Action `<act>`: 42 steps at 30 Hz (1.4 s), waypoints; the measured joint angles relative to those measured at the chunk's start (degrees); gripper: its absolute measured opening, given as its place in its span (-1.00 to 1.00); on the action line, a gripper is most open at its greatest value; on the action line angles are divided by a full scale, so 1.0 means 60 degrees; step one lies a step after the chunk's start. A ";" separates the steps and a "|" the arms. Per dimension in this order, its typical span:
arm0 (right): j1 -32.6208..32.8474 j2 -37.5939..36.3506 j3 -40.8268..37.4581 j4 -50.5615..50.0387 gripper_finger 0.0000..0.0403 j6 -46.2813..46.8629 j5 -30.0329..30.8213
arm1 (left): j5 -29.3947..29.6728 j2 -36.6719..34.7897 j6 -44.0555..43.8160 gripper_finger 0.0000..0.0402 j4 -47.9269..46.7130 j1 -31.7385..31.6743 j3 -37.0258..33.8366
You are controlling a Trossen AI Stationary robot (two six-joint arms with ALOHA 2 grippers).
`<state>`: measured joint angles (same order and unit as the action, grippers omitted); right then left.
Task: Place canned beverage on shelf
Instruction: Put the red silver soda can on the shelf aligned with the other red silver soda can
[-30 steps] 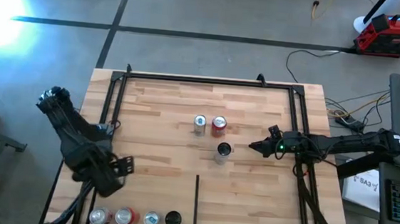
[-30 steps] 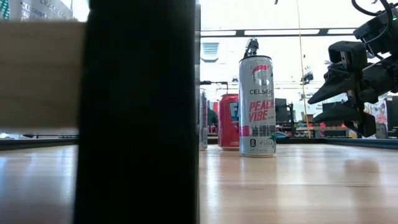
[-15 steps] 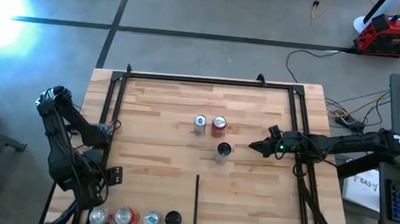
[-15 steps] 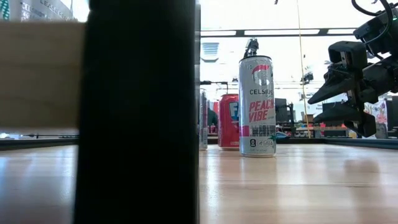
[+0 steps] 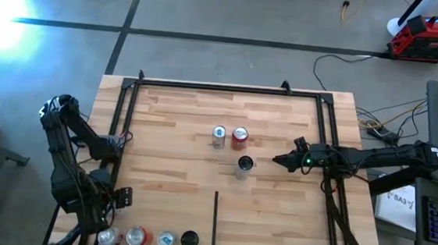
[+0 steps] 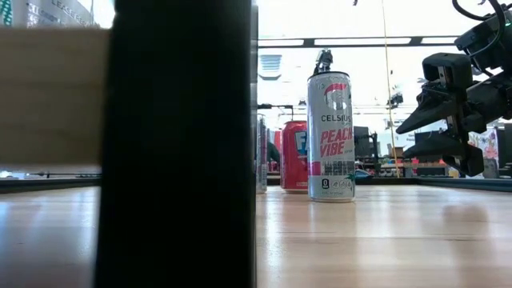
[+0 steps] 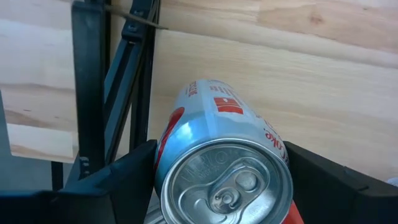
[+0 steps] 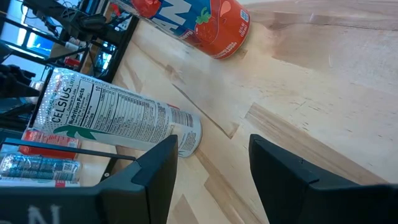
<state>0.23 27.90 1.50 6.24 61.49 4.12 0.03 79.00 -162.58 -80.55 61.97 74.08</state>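
Silver-and-red beverage can [image 7: 224,155] sits between the left gripper [image 5: 105,227] fingers, jaws part open, at lower left of the high view, first in a row of cans [image 5: 151,238]. Light butcher-block wooden shelf [image 5: 179,135] carries three upright cans at centre [image 5: 233,145]. Right gripper [image 5: 280,159], jaws part open, hovers just right of them. Thin black divider strip [image 5: 214,224] stands right of the row.
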 joint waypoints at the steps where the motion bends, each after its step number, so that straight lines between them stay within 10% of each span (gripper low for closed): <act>1: 0.0003 0.0000 0.0000 0.0002 -0.09 0.0002 0.0002 | 0.0000 0.0046 -0.0004 0.46 0.0048 0.0020 0.0000; 42: 0.0003 -0.0002 0.0000 0.0002 -0.09 0.0000 0.0000 | 0.0050 0.0579 -0.0361 0.48 0.0232 0.0249 -0.0111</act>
<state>0.25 27.89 1.50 6.25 61.49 4.12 0.33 82.48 -164.75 -79.16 63.46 73.42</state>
